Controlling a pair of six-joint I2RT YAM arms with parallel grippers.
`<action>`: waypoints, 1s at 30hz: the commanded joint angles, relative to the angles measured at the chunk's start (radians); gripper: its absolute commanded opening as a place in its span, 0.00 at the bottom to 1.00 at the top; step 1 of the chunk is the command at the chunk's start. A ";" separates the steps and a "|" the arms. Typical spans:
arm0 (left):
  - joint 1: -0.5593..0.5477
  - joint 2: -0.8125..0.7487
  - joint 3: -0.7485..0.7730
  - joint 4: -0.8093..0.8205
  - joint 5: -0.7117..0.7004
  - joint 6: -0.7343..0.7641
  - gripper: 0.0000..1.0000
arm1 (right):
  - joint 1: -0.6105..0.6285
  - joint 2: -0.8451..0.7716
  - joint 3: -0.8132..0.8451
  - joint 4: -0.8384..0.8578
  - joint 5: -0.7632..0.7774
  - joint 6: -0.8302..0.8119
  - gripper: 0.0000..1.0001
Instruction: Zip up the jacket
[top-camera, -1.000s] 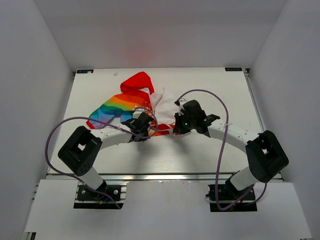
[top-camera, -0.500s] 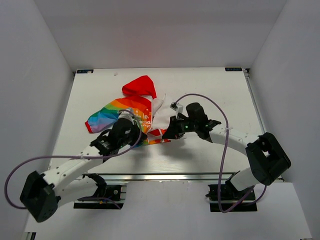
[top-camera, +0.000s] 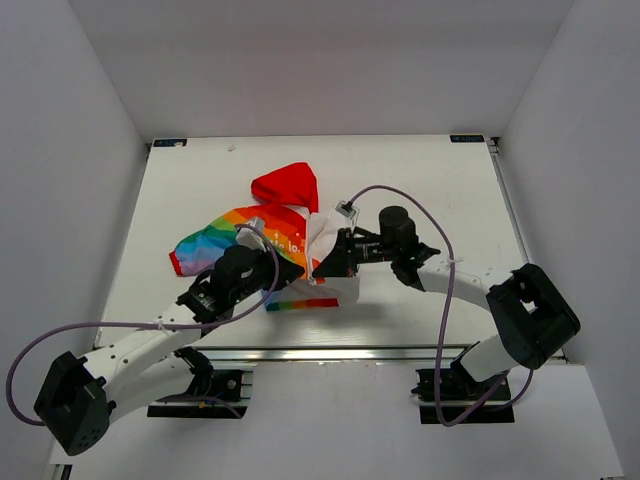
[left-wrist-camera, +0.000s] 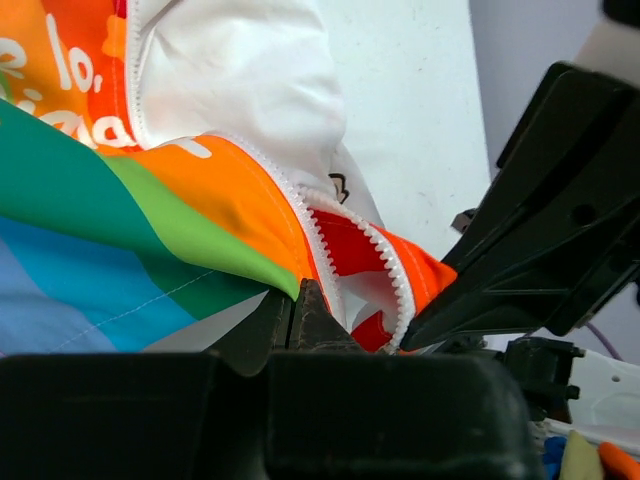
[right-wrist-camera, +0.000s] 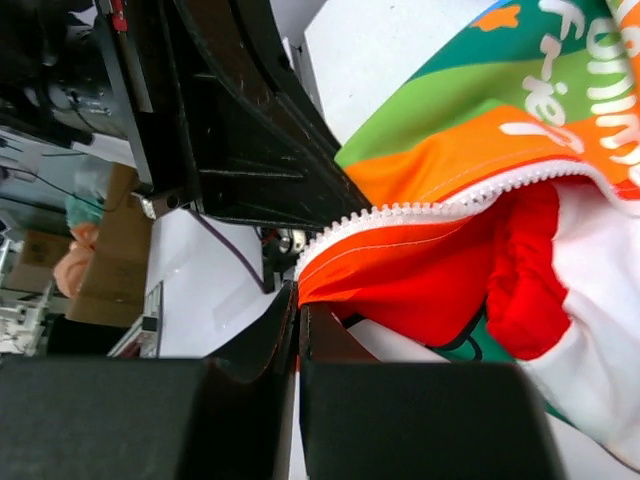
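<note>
Top external: shows jacket (top-camera: 262, 228) crumpled on table (top-camera: 450, 180), under and beyond both pincer tips. Puts left pincer (top-camera: 292, 268) at the near hem, tip to tip with right pincer (top-camera: 322, 268), very near each other. Places red hood (top-camera: 287, 185) well beyond both pincers, rainbow sleeve (top-camera: 200, 245) off to the left of the left pincer.

Left wrist: shows left pincer (left-wrist-camera: 297, 300) with fingers pressed together, clamped on the jacket edge right at the bottom of the zipper teeth (left-wrist-camera: 318, 240), both rows running up and away from the tips, unjoined, red lining between them. Black body of right pincer (left-wrist-camera: 540, 230) just right of the tips.

Right wrist: shows right pincer (right-wrist-camera: 298, 300) with fingers together too, nipping the orange-red jacket hem, zipper teeth (right-wrist-camera: 400, 212) just above the tips, left pincer (right-wrist-camera: 250, 130) close beyond.
</note>
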 joint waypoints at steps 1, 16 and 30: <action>-0.007 -0.039 -0.040 0.129 0.009 -0.034 0.00 | 0.004 0.006 -0.056 0.218 -0.021 0.152 0.00; -0.037 -0.146 -0.174 0.373 -0.079 0.086 0.00 | 0.016 -0.044 -0.139 0.237 0.115 0.273 0.00; -0.099 -0.140 -0.206 0.423 -0.200 0.176 0.00 | 0.044 -0.049 -0.096 0.163 0.190 0.345 0.00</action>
